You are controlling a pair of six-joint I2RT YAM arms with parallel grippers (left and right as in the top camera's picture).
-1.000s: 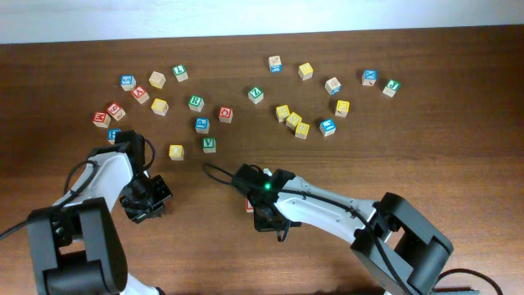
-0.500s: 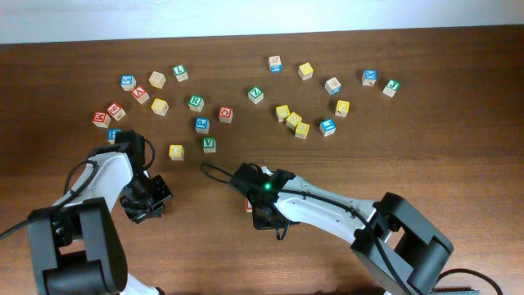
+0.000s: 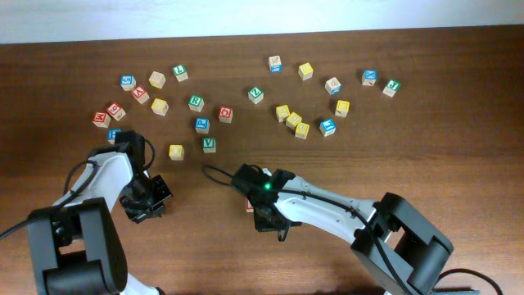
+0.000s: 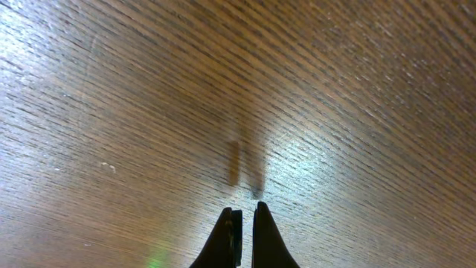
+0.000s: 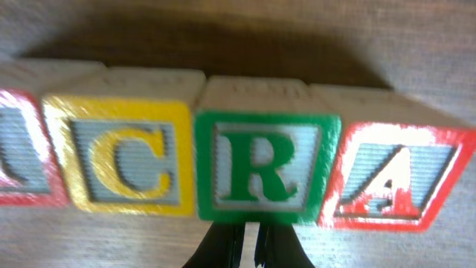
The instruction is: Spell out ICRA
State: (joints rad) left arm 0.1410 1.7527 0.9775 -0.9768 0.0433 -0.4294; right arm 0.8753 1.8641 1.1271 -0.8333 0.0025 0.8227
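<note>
Surveying the table (image 3: 458,164): dark wood, with loose blocks (image 3: 294,120) scattered along the far side, some right beside my left arm; I have both arms low over the near side.
Row (image 5: 253,89): four blocks side by side and touching, seen face-on from the right wrist; from overhead it is mostly hidden beneath the right arm.
Red-bordered block (image 5: 11,156): leftmost, cropped by the frame edge, so I cannot read its letter; I take it for the I.
C block (image 5: 119,158): yellow, second in line.
R block (image 5: 260,167): green, third.
A block (image 5: 394,175): red, last on the right, slightly askew to its neighbours.
Progress: the word looks spelled to me, pending that unread first letter. What I judge is left is backing the right arm away without nudging the row, perhaps squaring up the A.
Right gripper (image 5: 245,231): fingers drawn nearly together with only a slit between, gripping nothing, tips just below the R; whether they touch it I cannot tell.
Left gripper (image 4: 243,216): same narrow slit, empty, over bare wood.
</note>
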